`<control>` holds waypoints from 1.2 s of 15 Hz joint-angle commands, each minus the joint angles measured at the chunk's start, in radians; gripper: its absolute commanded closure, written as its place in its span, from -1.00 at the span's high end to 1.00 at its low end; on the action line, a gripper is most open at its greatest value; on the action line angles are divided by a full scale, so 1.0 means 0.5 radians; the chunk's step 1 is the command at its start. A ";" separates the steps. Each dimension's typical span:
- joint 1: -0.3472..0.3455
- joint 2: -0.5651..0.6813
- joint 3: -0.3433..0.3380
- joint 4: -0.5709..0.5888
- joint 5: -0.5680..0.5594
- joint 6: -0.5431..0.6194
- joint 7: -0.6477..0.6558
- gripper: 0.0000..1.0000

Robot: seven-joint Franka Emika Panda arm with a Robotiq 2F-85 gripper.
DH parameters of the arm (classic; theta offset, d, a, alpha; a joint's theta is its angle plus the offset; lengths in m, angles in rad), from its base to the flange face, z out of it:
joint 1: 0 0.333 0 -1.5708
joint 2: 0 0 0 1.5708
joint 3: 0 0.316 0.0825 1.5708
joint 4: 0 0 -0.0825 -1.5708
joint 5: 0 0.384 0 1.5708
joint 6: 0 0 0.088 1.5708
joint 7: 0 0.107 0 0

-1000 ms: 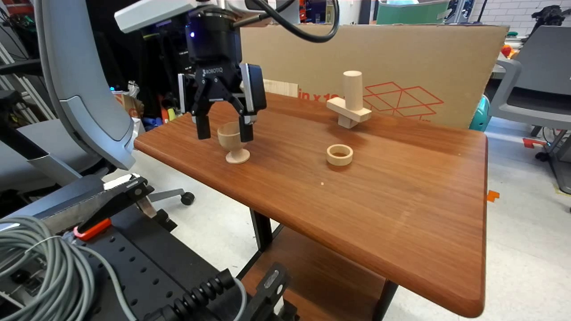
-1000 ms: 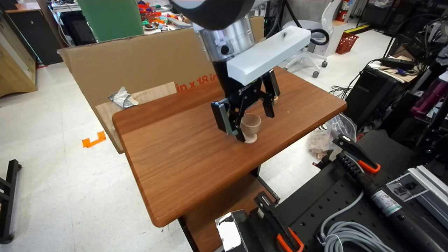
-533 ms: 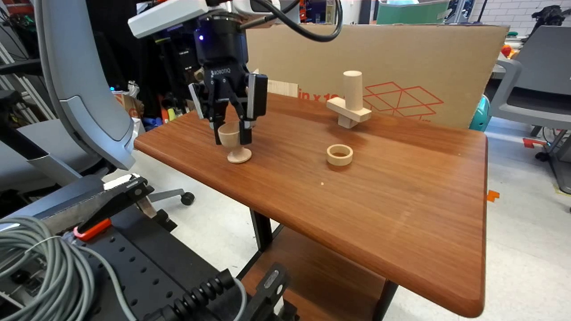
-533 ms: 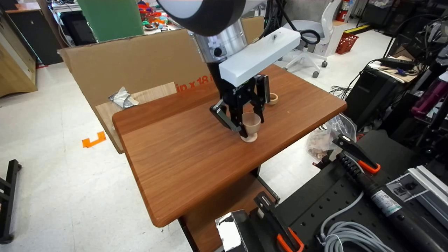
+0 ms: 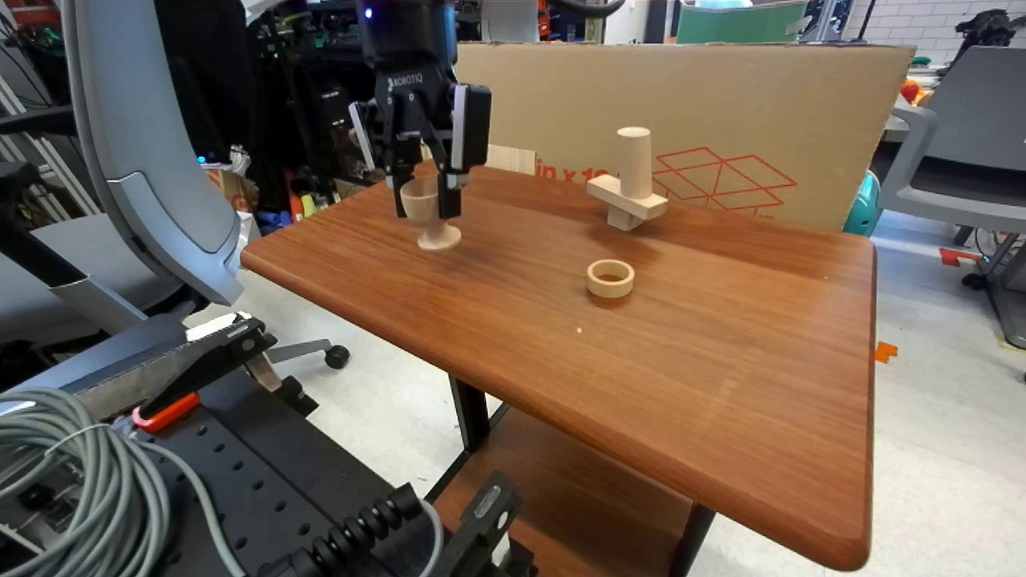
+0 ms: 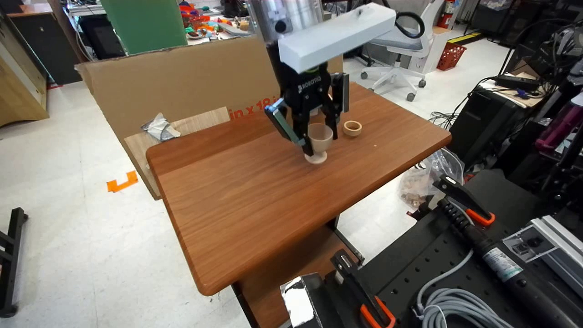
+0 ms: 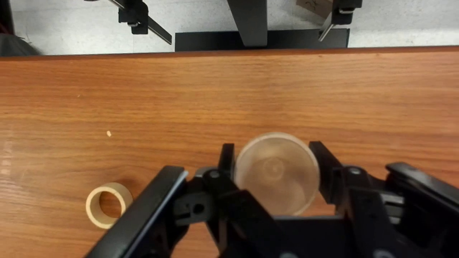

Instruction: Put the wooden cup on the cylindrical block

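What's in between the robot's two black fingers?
The cup. The wrist view looks down into it, with the fingers on either side, and both exterior views show it between them too.

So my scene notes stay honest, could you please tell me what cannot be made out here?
Wooden cup: stem hidden under its bowl, wrist view.
Cylindrical block: mostly behind the claw in an exterior view.
Pale speck: too small to identify in any view.
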 commanded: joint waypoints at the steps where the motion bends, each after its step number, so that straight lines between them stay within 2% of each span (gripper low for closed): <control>1: -0.068 -0.167 0.003 0.001 0.171 -0.059 -0.043 -0.42; 10: -0.202 -0.176 -0.059 0.310 0.412 -0.288 -0.014 -0.42; 18: -0.255 -0.088 -0.095 0.436 0.431 -0.465 -0.055 -0.42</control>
